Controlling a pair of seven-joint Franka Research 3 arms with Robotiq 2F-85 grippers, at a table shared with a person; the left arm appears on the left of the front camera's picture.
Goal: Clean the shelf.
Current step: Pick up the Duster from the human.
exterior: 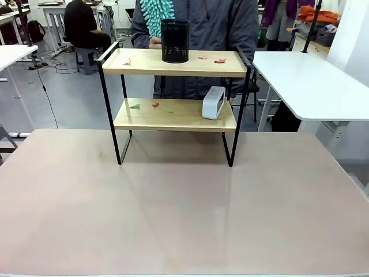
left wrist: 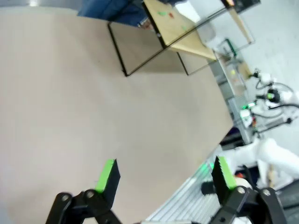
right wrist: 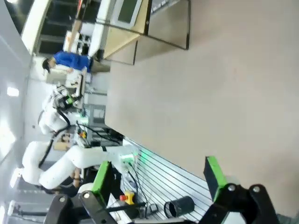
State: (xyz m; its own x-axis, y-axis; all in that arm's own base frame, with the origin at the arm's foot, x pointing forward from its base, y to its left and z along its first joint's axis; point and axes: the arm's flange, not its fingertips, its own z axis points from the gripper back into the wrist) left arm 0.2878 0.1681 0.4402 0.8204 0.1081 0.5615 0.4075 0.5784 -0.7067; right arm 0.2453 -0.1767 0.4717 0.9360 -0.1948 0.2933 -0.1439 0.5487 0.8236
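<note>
Front view first: two-tier shelf of thin black metal frame and light wooden boards (exterior: 144,119), standing at the far middle of the beige table (exterior: 173,219), long axis running left to right, open side facing the robot. Well apart from both claws, straight across bare tabletop.

Left wrist view: left gripper (left wrist: 164,170), green pads spread wide, nothing between them, hanging over the near table edge, shelf far ahead toward the upper right. Right wrist view: right gripper (right wrist: 158,173), likewise wide open and empty, shelf far off toward the upper left. Roughly centred between the arms, so hard to call either one nearer.

On the top board: black mesh cylindrical cup (exterior: 174,40) near the middle, pink and red paper scraps (exterior: 219,60) on either side of it. On the lower board: white rounded box (exterior: 214,102) upright at the right end, green and red scraps (exterior: 134,106) across the left half.

Behind the shelf, close against it: person in a grey coat (exterior: 230,34), holding a teal fluffy duster (exterior: 157,14) behind and to the left of the cup.

Probably the very opening of the job, with scraps lying on both boards. Likely in the way of any sweep: cup up top, box below, the frame's black uprights at each end, and the low headroom under the top board.
</note>
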